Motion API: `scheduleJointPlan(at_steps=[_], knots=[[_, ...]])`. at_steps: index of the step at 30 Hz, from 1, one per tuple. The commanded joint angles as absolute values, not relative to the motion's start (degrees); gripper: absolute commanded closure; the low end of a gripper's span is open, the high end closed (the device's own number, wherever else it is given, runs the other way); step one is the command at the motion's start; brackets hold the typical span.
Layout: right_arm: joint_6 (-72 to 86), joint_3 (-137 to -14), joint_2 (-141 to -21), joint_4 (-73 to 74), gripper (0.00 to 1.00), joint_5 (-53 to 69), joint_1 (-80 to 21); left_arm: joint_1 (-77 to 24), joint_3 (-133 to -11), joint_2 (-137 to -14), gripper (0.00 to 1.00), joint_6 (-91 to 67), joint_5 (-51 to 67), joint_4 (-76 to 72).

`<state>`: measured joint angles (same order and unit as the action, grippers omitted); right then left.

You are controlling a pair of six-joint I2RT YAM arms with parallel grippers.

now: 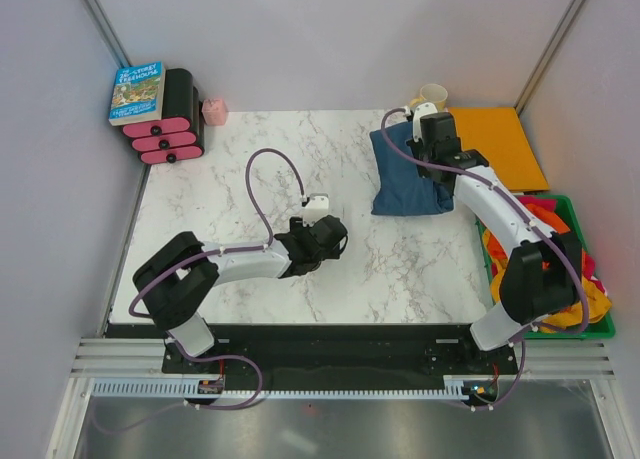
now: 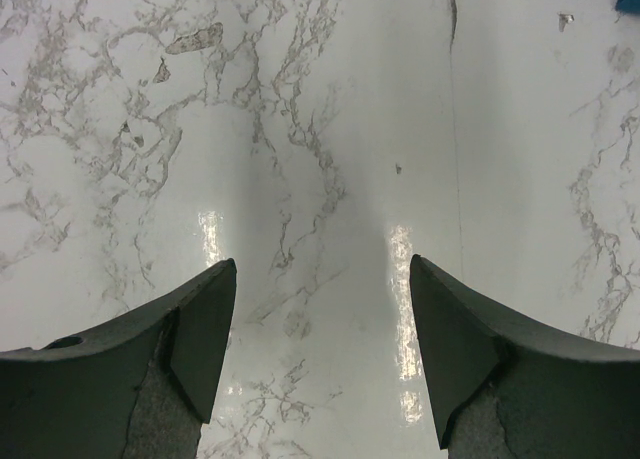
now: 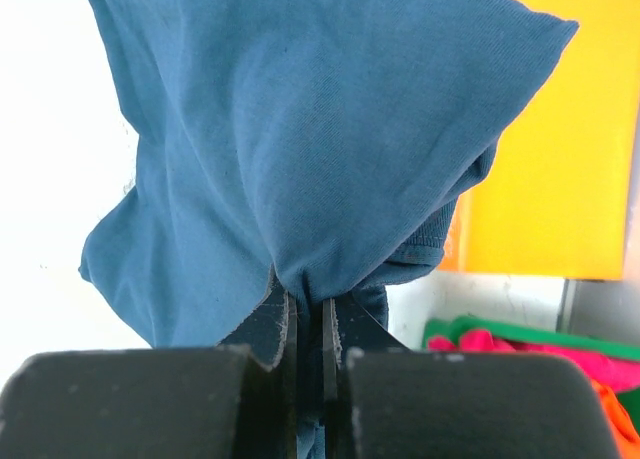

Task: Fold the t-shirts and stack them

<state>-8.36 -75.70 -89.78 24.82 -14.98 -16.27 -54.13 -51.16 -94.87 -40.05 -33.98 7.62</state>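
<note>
Marble desk (image 1: 400, 269) under left end effector (image 2: 320, 279) at mid-frame, jaws spread wide, holding nothing. At the right edge, green bin (image 1: 572, 207) heaped with orange, pink and yellow t-shirts (image 1: 592, 297). Farther up, toward upper right, right end effector (image 3: 310, 314) pinched tight on dusty blue t-shirt (image 1: 405, 179), cloth bunched at the fingers, just beside flat orange folder (image 1: 500, 144).

open table (image 1: 220, 184) left and centre; teal-blue t-shirt (image 1: 405, 177), orange folder (image 1: 500, 141), green bin (image 1: 571, 207) at right
</note>
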Motion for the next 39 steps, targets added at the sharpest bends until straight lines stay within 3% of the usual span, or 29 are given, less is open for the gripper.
scheduleJointPlan(at_steps=[1,15,27,39], knots=[[-8.1,-80.7,-92.4,22.8,1.00,-13.4,-16.3,-54.5,-50.4,-93.8,0.23,-43.3,-35.8,6.6],[-7.1,-77.3,-94.0,21.8,1.00,-11.6,-16.4,-54.5,-53.6,-96.4,0.23,-41.3,-35.8,6.3],[-4.7,-64.9,-97.9,18.8,1.00,-8.3,-16.4,-54.6,-54.9,-99.2,0.23,-40.7,-34.8,5.5],[-6.2,-66.5,-104.8,16.1,1.00,-5.5,-17.0,-54.6,-56.2,-102.1,0.23,-40.5,-34.1,4.0]])
